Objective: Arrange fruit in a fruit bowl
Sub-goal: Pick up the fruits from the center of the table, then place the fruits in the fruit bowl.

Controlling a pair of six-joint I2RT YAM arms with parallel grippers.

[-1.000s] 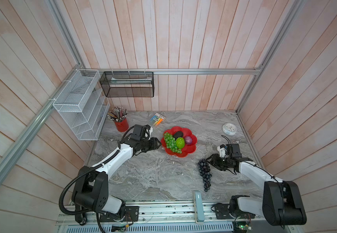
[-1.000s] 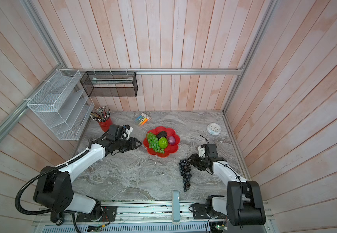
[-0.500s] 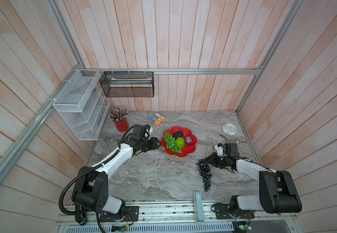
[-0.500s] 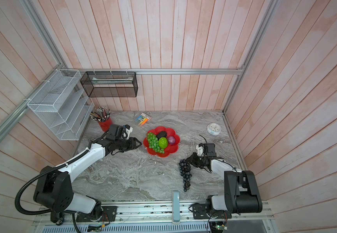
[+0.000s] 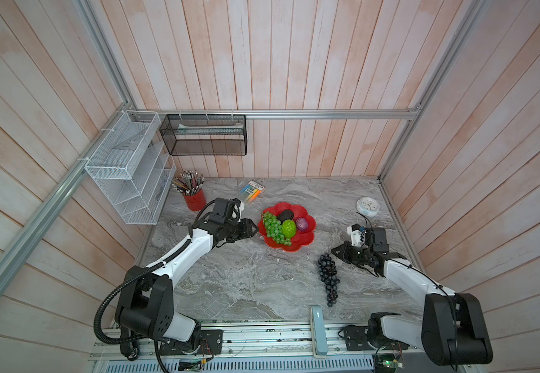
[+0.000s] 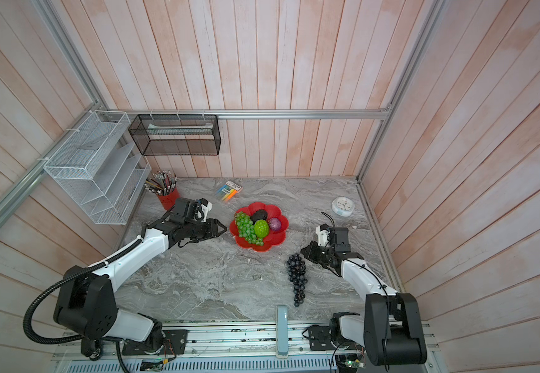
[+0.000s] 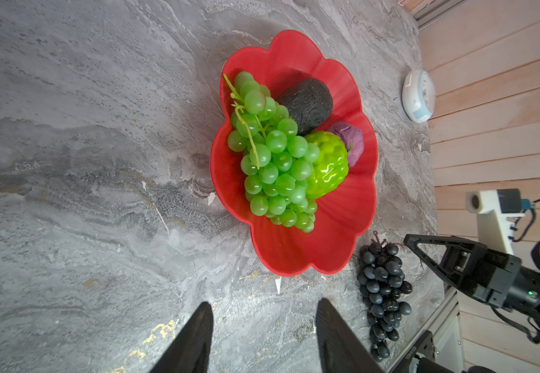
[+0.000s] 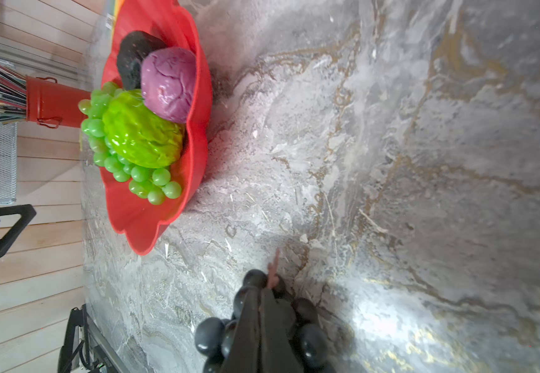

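Here, right pincer point(image 8: 262, 289) closed among dark grape bunch point(image 8: 209, 336), hold unclear, left pincer point(image 7: 265, 303) parted.

My right gripper point(image 6: 305, 251) meets the dark grape bunch point(image 6: 297, 278) at its stem end, apparently closed on it; my left gripper point(image 6: 221, 230) hovers beside the red bowl point(image 6: 275, 240).
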